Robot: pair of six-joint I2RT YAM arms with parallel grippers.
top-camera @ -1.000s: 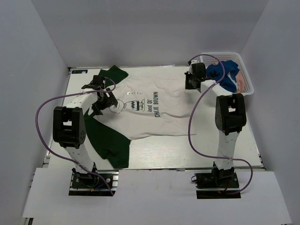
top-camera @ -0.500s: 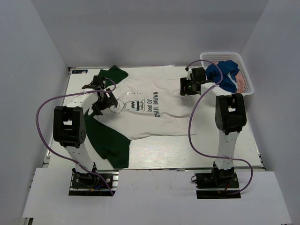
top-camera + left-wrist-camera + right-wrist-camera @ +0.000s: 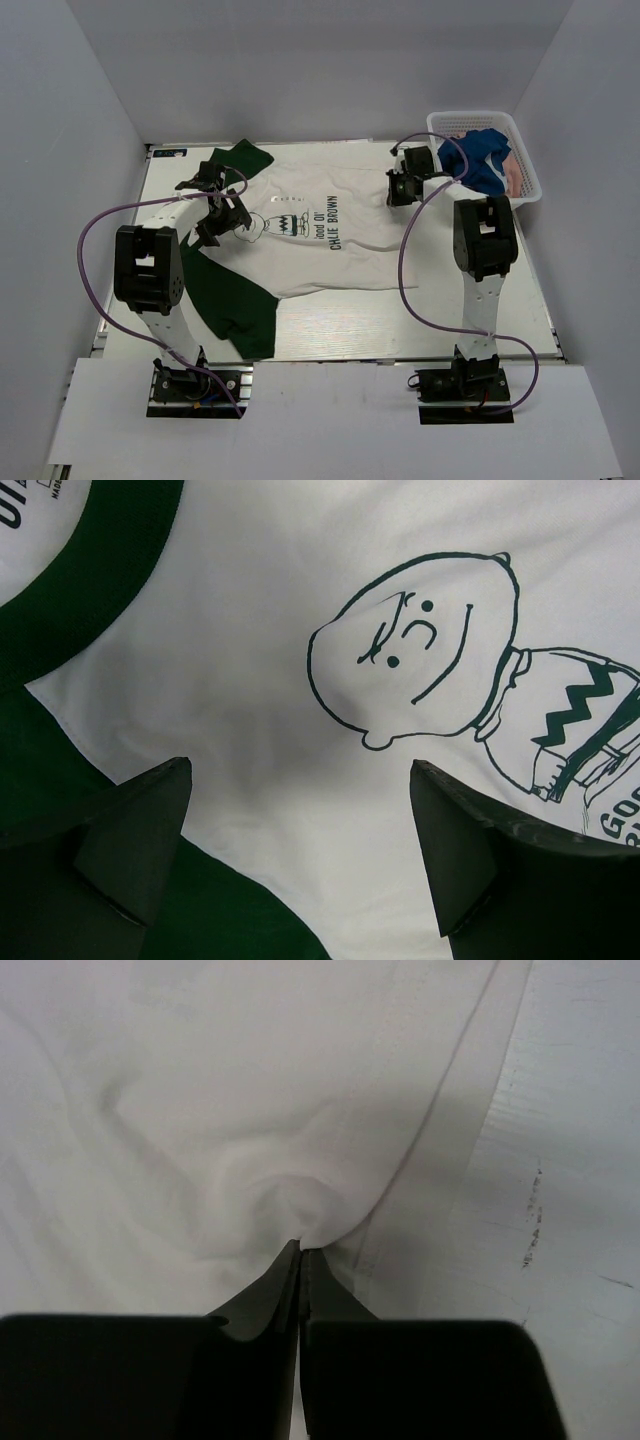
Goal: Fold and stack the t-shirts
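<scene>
- At the far side of the bench (image 3: 450,330), right of centre, the right pincer (image 3: 301,1250) is shut on a small pucker of the cream shirt (image 3: 320,235), just inside its hem (image 3: 440,1120).
- The cream shirt is spread flat with its print (image 3: 420,650) up, the collar toward the left arm and the hem toward the right arm.
- The blue shirt (image 3: 478,158) and pink shirt (image 3: 512,178) are bunched in the basket (image 3: 531,190), just beyond the right pincer.
- The left pincer (image 3: 298,770) is held wide open and empty above the print, near the collar and beside a green sleeve.
- The step in hand is judged to be the smoothing of the cream shirt's hem, before the first fold.
- The pinch looks thin, and whether both layers are caught cannot be told. This should be confirmed before the hem is lifted, since a single layer would be peeled away and the shirt twisted.
- For the fold, the hem should be raised only enough to clear the cloth below, then carried over in a low arc so that the rest is not dragged.
- The left pincer should be lowered onto the matching shoulder and closed before the fold, so that both ends are moved together and a straight fold line is made.
- The sleeves (image 3: 240,310) should be tucked over the body, or a lumpy stack will result.
</scene>
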